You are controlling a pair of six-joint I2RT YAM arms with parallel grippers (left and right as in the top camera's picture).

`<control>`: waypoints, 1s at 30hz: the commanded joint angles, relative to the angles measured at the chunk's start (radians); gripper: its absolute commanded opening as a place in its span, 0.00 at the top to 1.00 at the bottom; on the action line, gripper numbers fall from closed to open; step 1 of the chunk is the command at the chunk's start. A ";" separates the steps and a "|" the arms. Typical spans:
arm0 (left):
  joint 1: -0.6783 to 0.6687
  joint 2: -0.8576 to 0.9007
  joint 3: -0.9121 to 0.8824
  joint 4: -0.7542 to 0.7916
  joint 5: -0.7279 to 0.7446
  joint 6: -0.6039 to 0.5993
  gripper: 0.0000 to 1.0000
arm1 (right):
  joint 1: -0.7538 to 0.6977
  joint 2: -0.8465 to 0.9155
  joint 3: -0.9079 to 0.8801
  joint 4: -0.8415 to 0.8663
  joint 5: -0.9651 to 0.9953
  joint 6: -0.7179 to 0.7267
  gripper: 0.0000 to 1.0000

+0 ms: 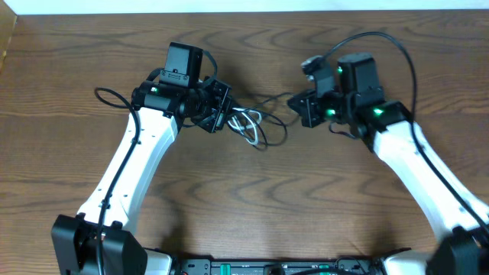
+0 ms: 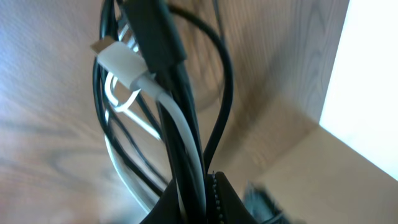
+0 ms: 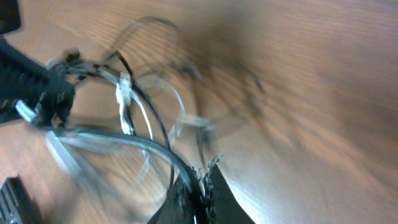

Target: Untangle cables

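The cables (image 1: 248,124) form a small tangle of black and white loops held above the wooden table between the two arms. My left gripper (image 1: 219,108) is at the tangle's left side. In the left wrist view it (image 2: 198,194) is shut on a bundle of black cables and one white cable (image 2: 186,140), and a white plug (image 2: 121,62) hangs beyond it. My right gripper (image 1: 299,107) is to the right of the tangle. In the blurred right wrist view it (image 3: 204,175) is shut on a thin cable (image 3: 146,144) that leads back to the tangle.
The thicker black arm wire (image 1: 386,38) arches over the right arm, and another loops out (image 1: 111,95) at the left arm. The table's far edge meets a white surface (image 2: 367,81). The arm bases (image 1: 275,267) line the front edge.
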 commanded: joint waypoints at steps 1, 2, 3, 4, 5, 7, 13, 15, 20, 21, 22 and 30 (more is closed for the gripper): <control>0.012 0.002 0.006 -0.010 -0.173 0.113 0.91 | -0.034 -0.105 0.006 -0.092 0.232 0.087 0.99; 0.012 0.002 0.006 -0.010 -0.172 0.139 0.88 | -0.034 -0.124 0.006 -0.141 0.231 0.087 0.99; 0.012 0.002 0.006 -0.010 -0.172 0.166 0.87 | -0.034 -0.129 0.006 -0.166 0.231 0.087 0.99; 0.012 0.002 0.006 -0.010 -0.172 0.202 0.87 | -0.034 -0.131 0.006 -0.188 0.232 0.087 0.99; 0.012 0.002 0.006 -0.010 -0.172 0.265 0.87 | -0.034 -0.131 0.006 -0.237 0.232 0.087 0.99; 0.012 0.002 0.006 -0.011 -0.171 0.346 0.87 | -0.034 -0.131 0.006 -0.269 0.232 0.086 0.99; 0.012 0.002 0.006 -0.001 -0.178 0.582 0.87 | -0.040 -0.140 0.014 -0.303 0.115 0.055 0.99; 0.012 0.002 0.006 0.002 -0.236 0.584 0.87 | -0.057 -0.150 0.035 -0.320 0.037 0.017 0.99; 0.012 0.002 0.006 0.013 -0.349 0.584 0.87 | -0.133 -0.196 0.117 -0.454 -0.138 -0.109 0.99; 0.012 0.002 0.006 0.019 -0.349 0.584 0.87 | -0.144 -0.204 0.122 -0.465 -0.166 -0.123 0.99; 0.012 0.002 0.006 0.028 -0.349 0.584 0.87 | -0.158 -0.217 0.124 -0.473 -0.215 -0.139 0.99; 0.012 0.002 0.006 0.100 -0.347 0.576 0.87 | -0.148 -0.222 0.122 -0.486 -0.353 -0.232 0.99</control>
